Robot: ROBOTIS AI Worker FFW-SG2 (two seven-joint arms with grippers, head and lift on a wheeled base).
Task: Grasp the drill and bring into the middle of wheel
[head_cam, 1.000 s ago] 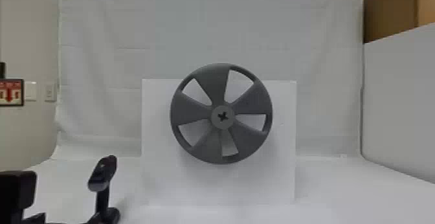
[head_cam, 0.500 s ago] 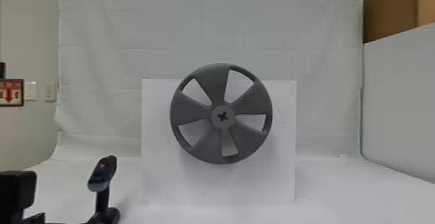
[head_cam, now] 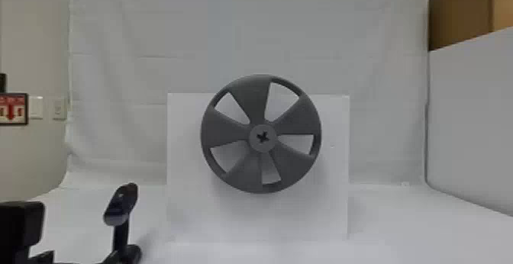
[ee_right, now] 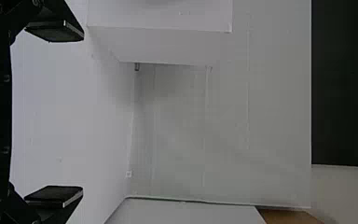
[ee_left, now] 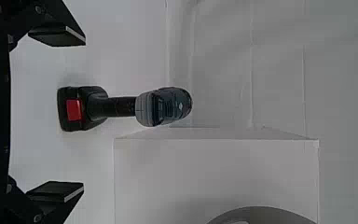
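One drill [ee_left: 161, 107] stands ahead of the open left pincer [head_cam: 22, 223], not touching.

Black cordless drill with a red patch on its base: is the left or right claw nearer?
Left. The open left claw faces the drill, both left of the white box; the open right claw is off to the box's right.

One drill [ee_left: 161, 107], one wheel [head_cam: 250, 103], one white block [head_cam: 187, 213], two end effectors [head_cam: 23, 221]
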